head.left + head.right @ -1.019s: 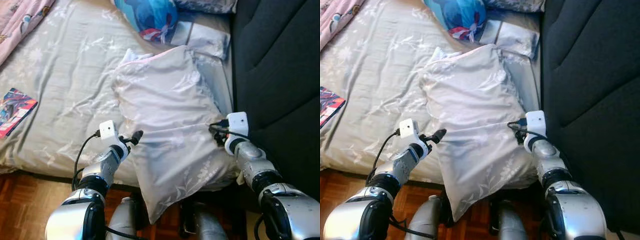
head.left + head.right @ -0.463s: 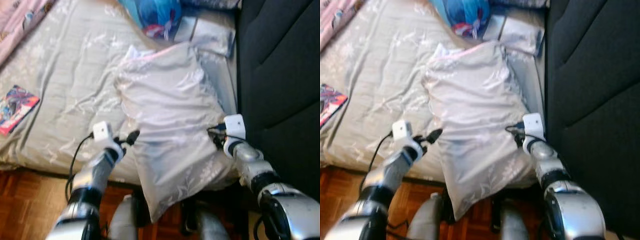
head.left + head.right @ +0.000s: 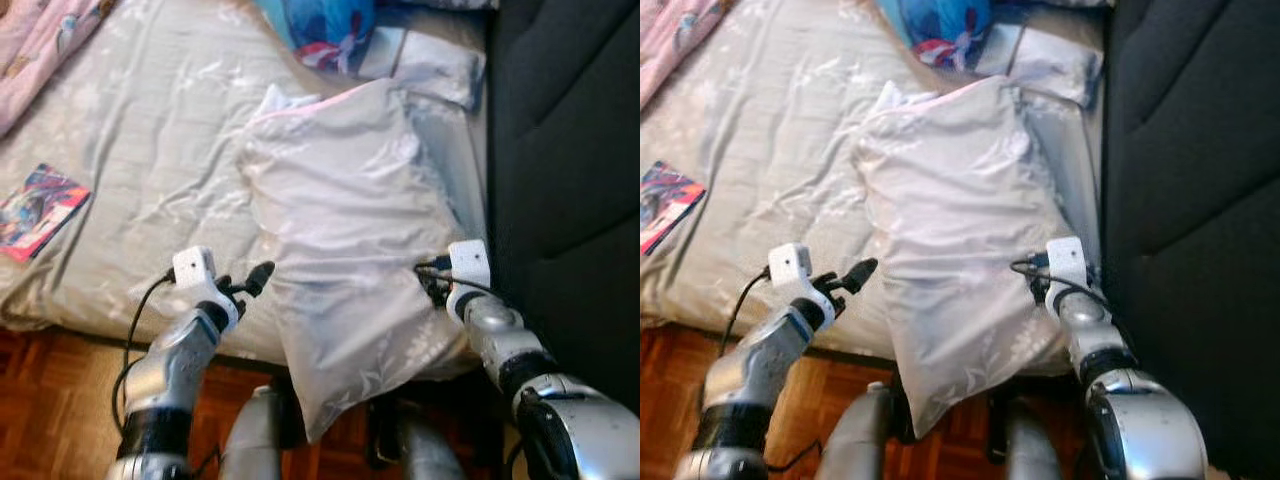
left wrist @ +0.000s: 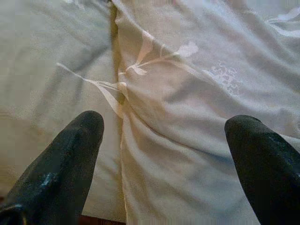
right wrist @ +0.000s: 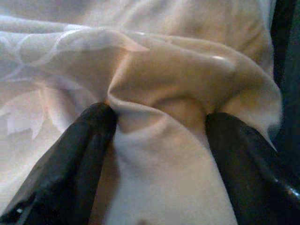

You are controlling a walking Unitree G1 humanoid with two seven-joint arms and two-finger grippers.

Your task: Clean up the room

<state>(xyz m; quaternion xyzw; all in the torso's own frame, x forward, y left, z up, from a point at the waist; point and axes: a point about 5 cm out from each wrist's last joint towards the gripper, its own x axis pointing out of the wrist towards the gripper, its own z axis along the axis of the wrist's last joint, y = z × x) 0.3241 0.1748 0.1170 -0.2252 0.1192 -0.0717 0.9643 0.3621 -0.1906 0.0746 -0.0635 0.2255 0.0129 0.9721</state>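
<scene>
A large pale pillow (image 3: 345, 210) with a faint leaf print lies on the bed (image 3: 150, 130), its near end hanging over the bed's edge toward my legs. My left gripper (image 3: 250, 282) is open beside the pillow's left edge, just short of touching it. In the left wrist view its black fingers (image 4: 79, 140) stand wide apart, with the pillow's seam (image 4: 123, 89) ahead of them. My right gripper (image 3: 432, 285) is at the pillow's right edge. Its fingers (image 5: 93, 136) pinch a raised fold of the pillow cloth (image 5: 159, 108).
A colourful comic book (image 3: 45, 197) lies on the bed's left side. A blue cushion (image 3: 330, 30) and a grey packet (image 3: 432, 70) sit at the far end, with a pink blanket (image 3: 40, 40) at the far left. Dark upholstery (image 3: 570, 150) rises on the right. Wooden floor (image 3: 50, 400) lies below.
The camera has shifted a little. My left gripper has drawn slightly back from the pillow's left edge, and that arm has risen a little. The right gripper keeps its hold.
</scene>
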